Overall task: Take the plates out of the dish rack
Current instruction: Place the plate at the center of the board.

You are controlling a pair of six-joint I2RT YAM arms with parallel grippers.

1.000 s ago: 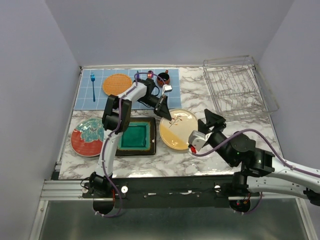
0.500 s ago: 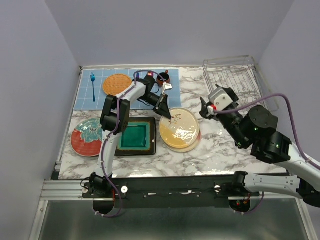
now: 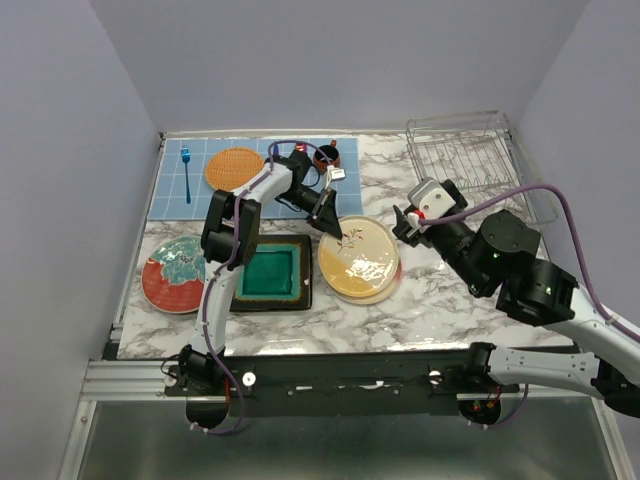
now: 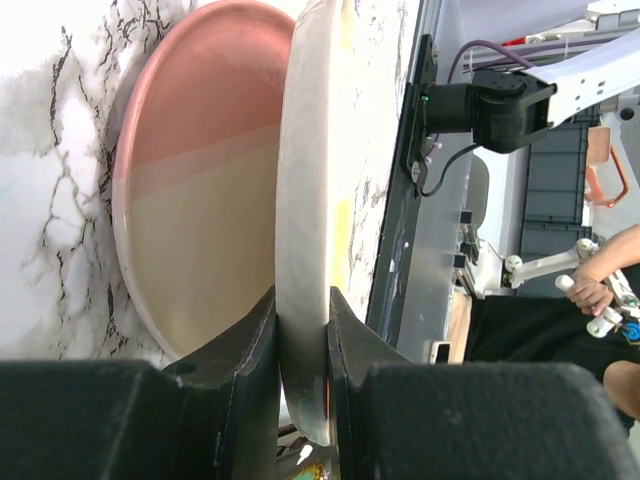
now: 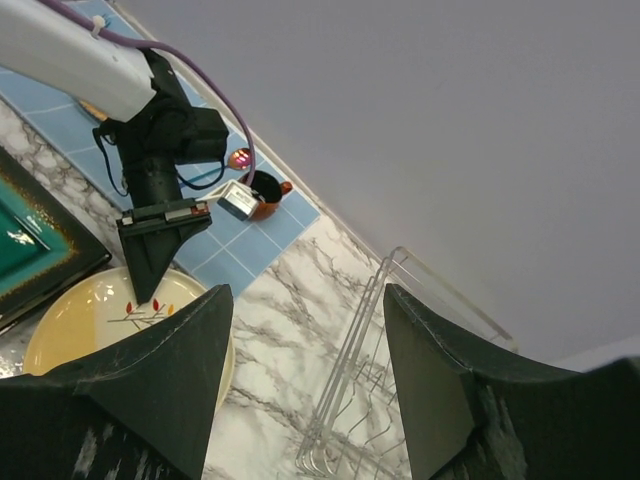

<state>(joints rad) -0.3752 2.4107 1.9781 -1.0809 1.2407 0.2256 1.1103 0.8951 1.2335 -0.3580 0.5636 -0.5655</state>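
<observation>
— On the white marble table (image 3: 440,300), where does the round cream-yellow ceramic plate with the sprig (image 3: 362,262) lie?

— Near the middle, just right of the square dark plate with the teal centre (image 3: 270,272). It sits on top of a second round plate, pink and beige (image 4: 200,200), with a gap between the two at the gripped side.

— And the left gripper (image 3: 328,222)?

— Clamped on that plate's far rim. The wrist view shows the rim pinched between both black fingers (image 4: 250,340).

— What about the right gripper (image 3: 405,222)?

— Fingers spread apart with nothing between them, raised above the table just right of the same plate, between it and the silvery wire dish rack (image 3: 478,175) in the far right corner.

— Other plates?

— A round red one with a teal centre (image 3: 175,272) lies flat at the left, well apart from both grippers.
</observation>
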